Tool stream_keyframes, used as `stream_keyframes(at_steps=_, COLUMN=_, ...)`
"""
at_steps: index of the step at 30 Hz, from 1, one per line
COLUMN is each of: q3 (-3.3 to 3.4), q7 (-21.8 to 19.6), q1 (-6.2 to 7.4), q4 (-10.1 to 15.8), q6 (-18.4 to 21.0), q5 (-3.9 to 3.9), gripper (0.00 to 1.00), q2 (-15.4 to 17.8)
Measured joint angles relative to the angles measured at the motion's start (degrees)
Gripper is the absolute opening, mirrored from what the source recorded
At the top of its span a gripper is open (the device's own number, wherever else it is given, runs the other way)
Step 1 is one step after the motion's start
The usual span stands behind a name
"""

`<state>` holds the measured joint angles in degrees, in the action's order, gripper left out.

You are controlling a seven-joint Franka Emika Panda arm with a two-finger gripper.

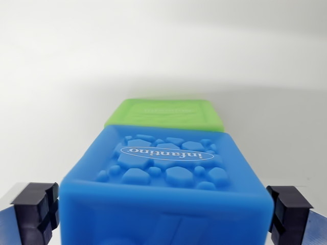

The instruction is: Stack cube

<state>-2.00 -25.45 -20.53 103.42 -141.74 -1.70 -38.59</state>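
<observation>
Two black fingertip pads are showing at the bottom corners of the wrist view, one [36,212] at the view's left and one [288,209] at the view's right, and our gripper [162,212] is sitting with the blue cube [166,189] filling the space between them. We are seeing the pads close beside the cube's side walls, the left pad by one blue wall and the right pad just as near the other. We are judging that the fingers are on either side of the cube, though we cannot tell from this view whether they are touching it, or how hard they are pressing if they are.

The blue cube is between our fingers, which is leaving its embossed side face, with the pebble pattern and the oval logo, in view of the camera.

Farther off, the green cube [166,113] is lying partly hidden by the blue cube. We cannot tell whether the two are touching or whether the blue one is being carried above it. Beyond both, the pale tabletop [163,46] is fading into a blur.
</observation>
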Motion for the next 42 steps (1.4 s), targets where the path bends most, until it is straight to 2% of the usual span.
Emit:
stream_keyframes(at_steps=18, q3=0.00, q7=0.0, q1=0.00, q4=0.1, q6=0.5, q5=0.00, gripper=1.00, q2=0.8)
stream_keyframes(at_steps=28, q3=0.00, q7=0.0, q1=0.00, q4=0.3, q6=2.7, q5=0.02, gripper=1.00, q2=3.3)
stream_keyframes(at_steps=42, q3=-0.06, q7=0.0, q1=0.00, q4=0.5, q6=7.8, q5=0.14, gripper=1.00, q2=8.6)
